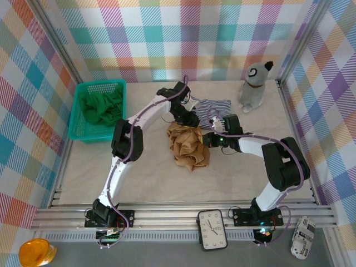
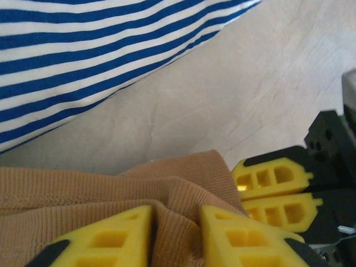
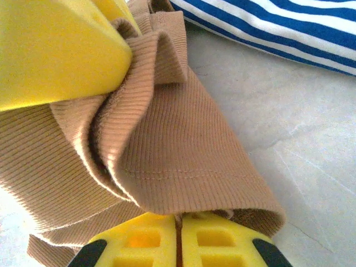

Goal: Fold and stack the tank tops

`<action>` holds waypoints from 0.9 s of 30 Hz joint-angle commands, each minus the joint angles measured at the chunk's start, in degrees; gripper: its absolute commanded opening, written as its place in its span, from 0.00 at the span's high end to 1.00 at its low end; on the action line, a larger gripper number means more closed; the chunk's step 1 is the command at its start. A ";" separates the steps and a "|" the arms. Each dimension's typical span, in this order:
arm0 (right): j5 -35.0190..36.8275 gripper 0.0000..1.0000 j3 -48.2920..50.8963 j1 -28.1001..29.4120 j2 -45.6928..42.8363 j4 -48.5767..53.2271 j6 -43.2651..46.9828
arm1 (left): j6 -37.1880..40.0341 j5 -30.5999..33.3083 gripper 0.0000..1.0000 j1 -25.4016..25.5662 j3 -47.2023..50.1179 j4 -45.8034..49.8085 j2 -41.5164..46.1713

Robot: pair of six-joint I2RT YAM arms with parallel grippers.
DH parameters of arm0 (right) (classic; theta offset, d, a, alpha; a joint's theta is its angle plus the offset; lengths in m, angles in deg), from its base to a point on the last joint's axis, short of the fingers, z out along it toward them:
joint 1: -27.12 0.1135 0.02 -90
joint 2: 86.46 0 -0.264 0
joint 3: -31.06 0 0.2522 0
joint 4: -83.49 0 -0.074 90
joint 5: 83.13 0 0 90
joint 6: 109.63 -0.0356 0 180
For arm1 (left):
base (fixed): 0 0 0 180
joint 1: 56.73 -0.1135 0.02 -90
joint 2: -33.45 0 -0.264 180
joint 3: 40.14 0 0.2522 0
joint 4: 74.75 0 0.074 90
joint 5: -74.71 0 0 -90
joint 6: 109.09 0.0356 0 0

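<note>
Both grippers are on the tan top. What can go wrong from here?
1. The right gripper bites only a thin hem of the tan top; it may slip out on a lift.
2. The left gripper pinches several bunched folds, so the top may come up crumpled, not spread.
3. Both grippers sit close together; pulling apart could drag cloth over the striped top.

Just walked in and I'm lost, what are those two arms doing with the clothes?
Both arms are on the crumpled tan tank top mid-table: the left fingers and right fingers each pinch its cloth. It is not yet folded. The striped tank top lies behind it; the green tank top sits in the teal basket.
</note>
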 commanded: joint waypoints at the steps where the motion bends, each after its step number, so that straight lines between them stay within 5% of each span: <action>1: -0.81 0.90 -0.85 -0.45 -2.19 1.11 1.59 | 1.51 -2.74 0.88 0.84 -3.84 4.04 -1.12; 4: -0.38 0.91 -0.83 -0.45 -3.38 2.11 2.11 | 1.90 -1.73 1.00 0.76 -4.35 5.16 -1.08; 13: 7.14 0.92 -5.65 -1.06 -13.23 12.68 11.11 | -0.43 9.08 1.00 -0.88 -5.66 0.27 9.45; 19: 7.14 0.92 -18.82 -1.14 -15.26 17.05 21.27 | 1.29 23.04 1.00 -0.83 -11.88 3.10 18.76; 27: 0.86 0.92 -47.51 1.14 -4.58 17.43 26.74 | 8.18 47.12 1.00 -1.69 -22.63 10.37 27.23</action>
